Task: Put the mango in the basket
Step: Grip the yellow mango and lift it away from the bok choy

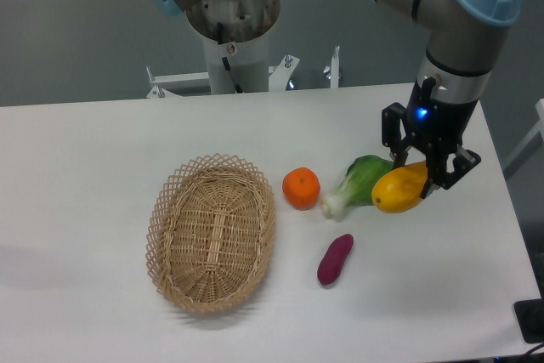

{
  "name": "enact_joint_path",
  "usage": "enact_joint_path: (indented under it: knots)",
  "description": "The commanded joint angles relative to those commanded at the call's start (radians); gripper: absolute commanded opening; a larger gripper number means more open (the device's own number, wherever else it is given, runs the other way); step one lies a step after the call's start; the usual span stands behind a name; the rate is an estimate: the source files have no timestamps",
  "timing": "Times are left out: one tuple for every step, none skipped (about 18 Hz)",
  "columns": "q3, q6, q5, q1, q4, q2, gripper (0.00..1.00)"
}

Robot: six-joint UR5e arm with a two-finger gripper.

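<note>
Jaws tight around mango (399,190)

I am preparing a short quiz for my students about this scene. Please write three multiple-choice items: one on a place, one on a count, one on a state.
1. What lies nearest to the basket?
A. the orange
B. the sweet potato
C. the mango

2. How many things are inside the basket?
A. two
B. one
C. none

3. What is the gripper doing?
A. it hangs open over the basket
B. it is closed on the mango
C. it is pressing the orange

Answers:
1. A: the orange sits just right of the basket's rim, while the sweet potato is further away and the mango is far right.
2. C: only bare wicker shows inside it.
3. B: the fingers clamp the mango's right end, beside the leafy green vegetable.
</note>
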Motion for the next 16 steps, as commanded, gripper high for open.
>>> enact_joint_path:
  knots:
    - [-0.003, -0.002, 0.0, -0.002, 0.0, 0.0, 0.46]
    - [-0.006, -0.009, 0.0, -0.005, 0.0, 0.0, 0.46]
    - [-0.011, -0.015, 0.0, -0.008, 0.0, 0.0, 0.46]
    - [-0.012, -0.015, -0.002, -0.008, 0.0, 0.002, 0.46]
    - [-0.014, -0.017, 0.0, -0.009, 0.0, 0.003, 0.46]
    - [-0.02, -0.018, 0.002, -0.012, 0.0, 0.006, 0.46]
    - [-0.035, -0.032, 0.002, -0.014, 0.0, 0.018, 0.46]
    - [-0.06, -0.058, -0.001, -0.015, 0.002, 0.031, 0.46]
    - [-0.08, -0.086, -0.002, -0.017, 0.009, 0.038, 0.46]
    - [-0.093, -0.112, -0.002, -0.028, 0.023, 0.044, 0.46]
    - [-0.109, -0.139, -0.002, -0.046, 0.04, 0.051, 0.46]
    - [-0.123, -0.178, -0.002, -0.063, 0.06, 0.055, 0.46]
    - [-0.138, -0.228, -0.003, -0.081, 0.08, 0.058, 0.46]
    - [-0.153, -0.279, -0.005, -0.103, 0.101, 0.058, 0.46]
    - [-0.176, -0.329, -0.005, -0.13, 0.135, 0.057, 0.46]
    - [-0.198, -0.378, -0.003, -0.162, 0.181, 0.057, 0.46]
